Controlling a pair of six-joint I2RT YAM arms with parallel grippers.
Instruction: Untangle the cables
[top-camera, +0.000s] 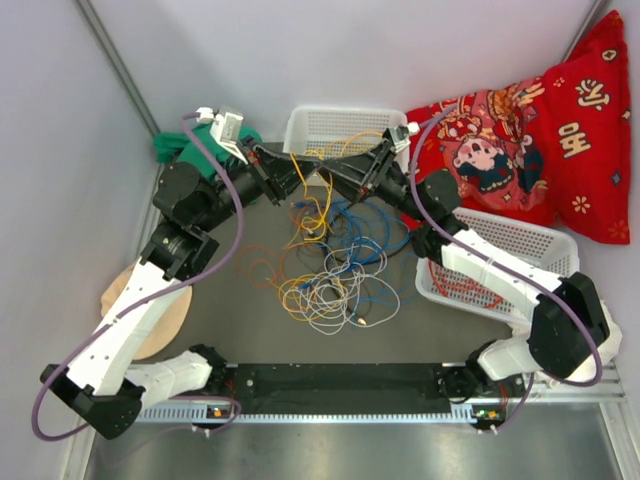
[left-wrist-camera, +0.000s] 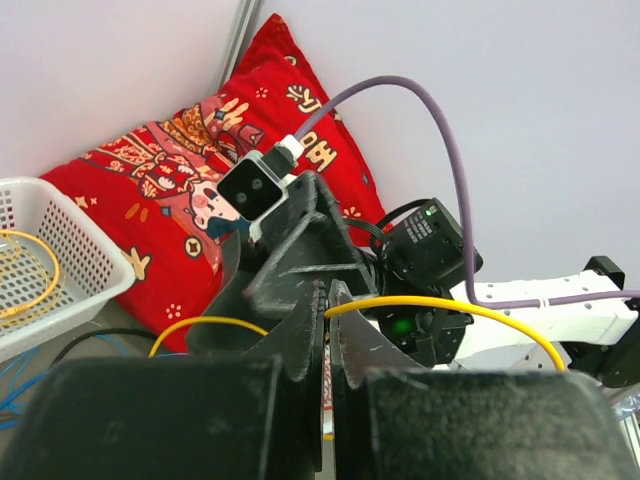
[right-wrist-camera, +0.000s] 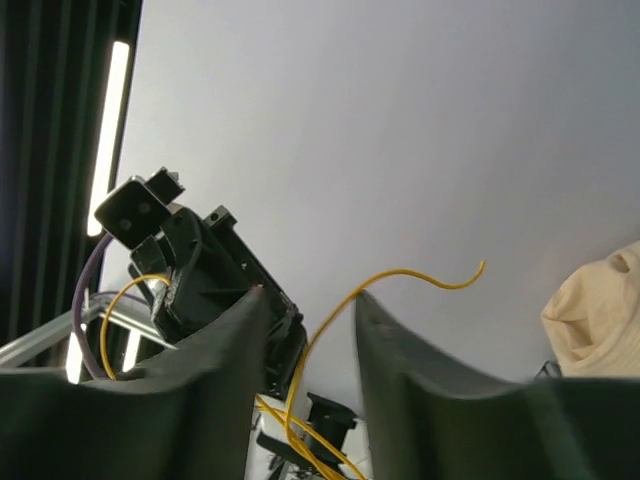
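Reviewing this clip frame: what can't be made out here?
Top view: which strands of the cables cross over which; too thin and overlapped.
Left wrist view: the spot where the shut left gripper holds the yellow cable; its fingers hide it.
Right wrist view: where that cable runs below the open right gripper; the bottom edge cuts it off.

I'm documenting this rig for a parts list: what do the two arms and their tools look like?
The left arm and right arm alternate white shells with black joints; a purple-grey hose loops along each. The left tool and right tool have matte black, tapering fingers.
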